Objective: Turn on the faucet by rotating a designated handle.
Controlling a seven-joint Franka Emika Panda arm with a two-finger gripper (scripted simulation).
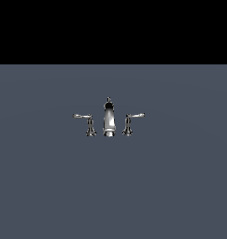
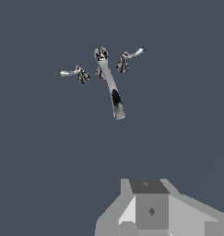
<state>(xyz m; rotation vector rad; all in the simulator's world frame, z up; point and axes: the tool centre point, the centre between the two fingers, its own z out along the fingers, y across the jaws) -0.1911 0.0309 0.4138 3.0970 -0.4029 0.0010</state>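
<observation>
— Three chrome pieces make up the faucet (image 1: 108, 119), standing upright in a row on the plain blue-grey worktop (image 1: 49, 196). Which one matters?

— Look at the designated handle (image 1: 130, 122), the piece on the exterior view's right. It is a short post with a thin lever arm reaching away from the central spout (image 1: 109, 117), towards the exterior view's right.

— And the other lever?

— Its twin, the left-hand handle (image 1: 86, 123), stands on the opposite side of the spout, lever pointing outward the other way. All three pieces stand near one another but apart.

— Where is the end effector (image 2: 150, 209)?

— Only the wrist view shows it, as a grey blocky body at the frame's edge. The exterior view does not show the arm at all.

— Open or closed?

— I cannot tell; the fingertips are cut off by the frame, so no gap shows.

— Does it touch or hold anything?

— Nothing visible. Bare worktop lies between it and the faucet (image 2: 109, 78), which sits well apart from it. The designated handle (image 2: 127, 59) is untouched, as are the spout (image 2: 111, 87) and the left-hand handle (image 2: 76, 73)
</observation>
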